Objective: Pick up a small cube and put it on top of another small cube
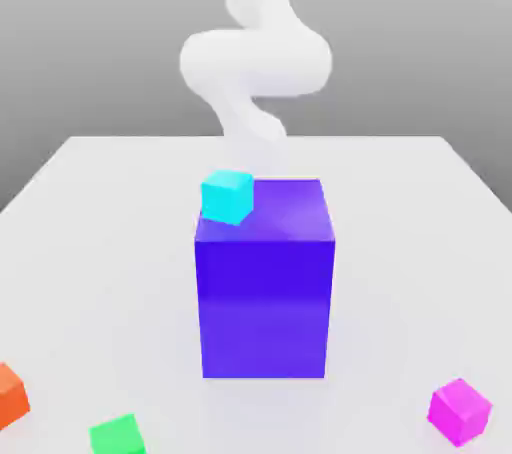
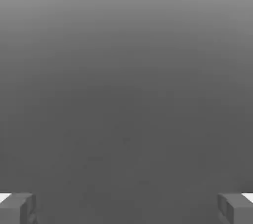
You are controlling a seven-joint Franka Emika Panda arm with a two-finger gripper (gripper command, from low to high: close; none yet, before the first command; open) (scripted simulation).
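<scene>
The small magenta-pink cube (image 1: 460, 410) lies on the white table (image 1: 120, 242) at the front of the exterior view's right, with nothing touching it. My white arm (image 1: 255, 57) is coiled high above the table's far side, well away from that cube. In the hand view my gripper (image 2: 126, 209) is open: its two grey fingertips (image 2: 18, 208) stand wide apart with nothing between them, against plain grey background.
A big blue-violet block (image 1: 265, 302) stands mid-table. A cyan cube (image 1: 227, 196) sits at its top left corner. A green cube (image 1: 117, 435) and an orange cube (image 1: 10, 394) lie at the front left. The table's front edge is close to these cubes.
</scene>
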